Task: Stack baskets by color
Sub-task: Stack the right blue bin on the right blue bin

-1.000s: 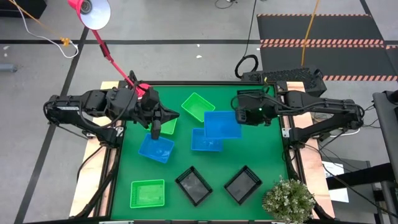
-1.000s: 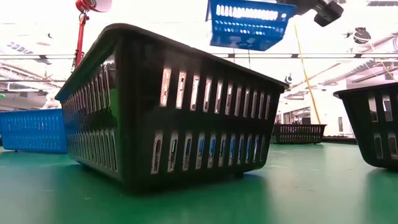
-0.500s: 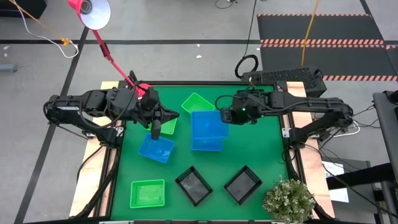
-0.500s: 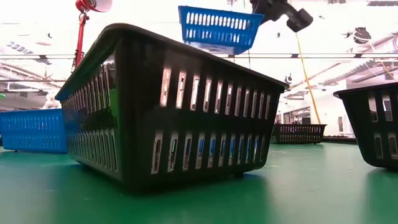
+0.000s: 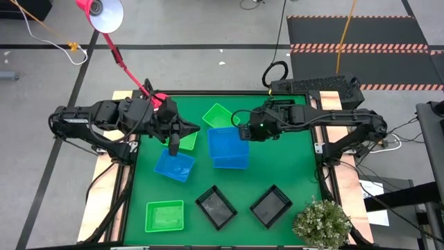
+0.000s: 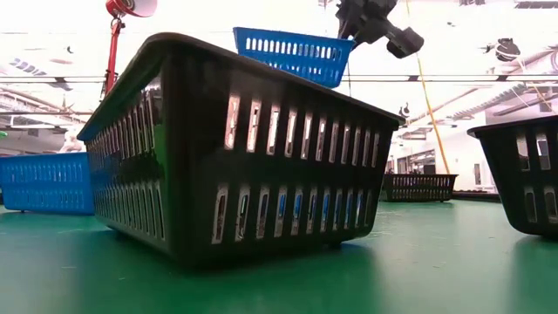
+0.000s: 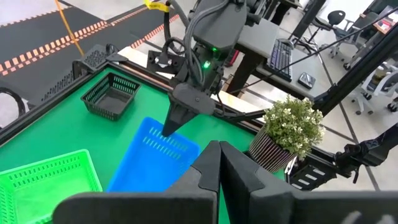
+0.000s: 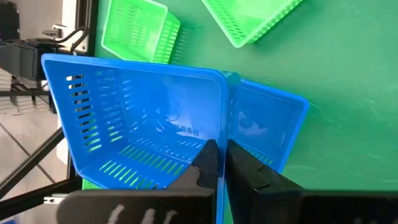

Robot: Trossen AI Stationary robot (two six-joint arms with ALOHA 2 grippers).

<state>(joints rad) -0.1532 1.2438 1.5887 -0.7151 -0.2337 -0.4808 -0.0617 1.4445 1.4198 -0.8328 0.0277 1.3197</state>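
- Baskets on the green table: the carried blue basket, pinched by its rim in the right gripper, now hangs over the second blue basket near the table's centre; a second ago it was farther toward 3 o'clock and only partly overlapped that basket
- Height: in the low view the carried blue basket sits lower against the ceiling than a moment earlier, tilted, and not yet nested
- Right gripper fingers: pressed together on the basket wall, as the right wrist view shows
- Left gripper: fingers closed on nothing, unmoved, held high above the green basket under the left arm
- Other baskets: green ones at 12 o'clock, under the left arm and at 7 o'clock; two black ones at 6 o'clock and 5 o'clock
- Meaning for the task: judged from this alignment, the first blue pairing is close; lowering and release remain, then the third blue basket
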